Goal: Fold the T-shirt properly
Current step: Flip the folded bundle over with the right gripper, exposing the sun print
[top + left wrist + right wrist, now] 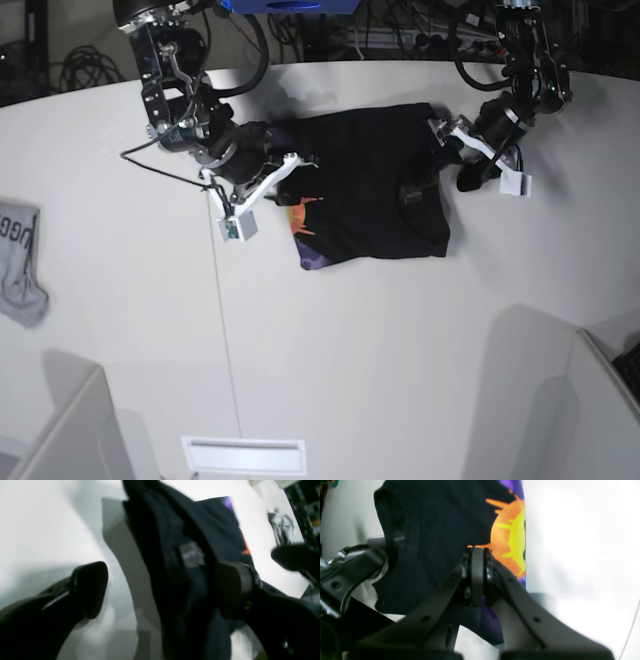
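While you scan the base view from its left edge, you first meet a small grey garment (20, 262) with dark lettering, lying alone near the left edge of the white bench (380, 360) and well apart from everything else. Next comes your right gripper (290, 185), reaching in from the far left corner of the bench to the left edge of the T-shirt (375, 185). In the right wrist view its fingers (477, 562) are pressed flat together, hovering empty over the black T-shirt (432, 542) just where the orange and yellow sun print (510, 540) begins; purple print shows above the sun and below the fingers.

The T-shirt lies toward the far side of the bench, roughly midway between the left and right edges, folded over so that most of it shows plain black, with a strip of orange and purple print (305, 235) peeking out along its lower left edge.

Further right, your left gripper (455, 160) sits at the right edge of the shirt. In the left wrist view that gripper (160, 590) has its fingers spread wide, one finger (91, 587) over bare bench and the other (235, 590) against the cloth, with a bunched ridge of the black T-shirt (175, 555) and its grey neck label (191, 554) between them. That view is blurred, so you cannot tell whether either finger presses the cloth.
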Robot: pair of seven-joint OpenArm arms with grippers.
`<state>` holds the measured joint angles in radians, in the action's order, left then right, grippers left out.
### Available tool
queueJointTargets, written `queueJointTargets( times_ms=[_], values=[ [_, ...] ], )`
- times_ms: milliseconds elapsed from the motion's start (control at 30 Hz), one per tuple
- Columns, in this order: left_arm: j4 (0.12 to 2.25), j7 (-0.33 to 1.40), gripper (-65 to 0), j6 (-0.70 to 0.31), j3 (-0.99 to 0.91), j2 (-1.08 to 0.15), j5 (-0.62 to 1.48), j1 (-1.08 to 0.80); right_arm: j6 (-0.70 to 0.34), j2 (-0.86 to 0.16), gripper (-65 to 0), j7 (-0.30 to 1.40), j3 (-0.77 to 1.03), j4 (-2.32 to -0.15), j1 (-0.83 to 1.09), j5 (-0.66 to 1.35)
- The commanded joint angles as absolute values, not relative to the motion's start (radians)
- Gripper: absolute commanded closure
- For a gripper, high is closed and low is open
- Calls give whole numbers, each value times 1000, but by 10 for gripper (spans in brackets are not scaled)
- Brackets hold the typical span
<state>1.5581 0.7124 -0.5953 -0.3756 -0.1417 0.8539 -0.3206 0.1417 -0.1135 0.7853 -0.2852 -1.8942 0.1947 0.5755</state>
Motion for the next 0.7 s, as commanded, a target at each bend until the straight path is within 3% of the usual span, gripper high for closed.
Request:
queueJointTargets(
  times_ms=[0, 200, 533, 667],
  values=[
    [1563, 693, -650, -593, -366, -153, 874, -311, 133, -117, 0, 766, -282, -1914, 183, 587],
    [1520, 693, -638, -513, -291, -157, 874, -282, 133, -133, 0, 766, -242, -1914, 189, 591],
    [1466, 694, -10, -450, -245, -165, 786, -271, 133, -131, 0, 674, -12, -1913, 295, 591],
    [1468, 694, 0, -449, -179, -176, 677, -260, 133, -131, 0, 673, 44, -1913, 318, 591]
  ],
)
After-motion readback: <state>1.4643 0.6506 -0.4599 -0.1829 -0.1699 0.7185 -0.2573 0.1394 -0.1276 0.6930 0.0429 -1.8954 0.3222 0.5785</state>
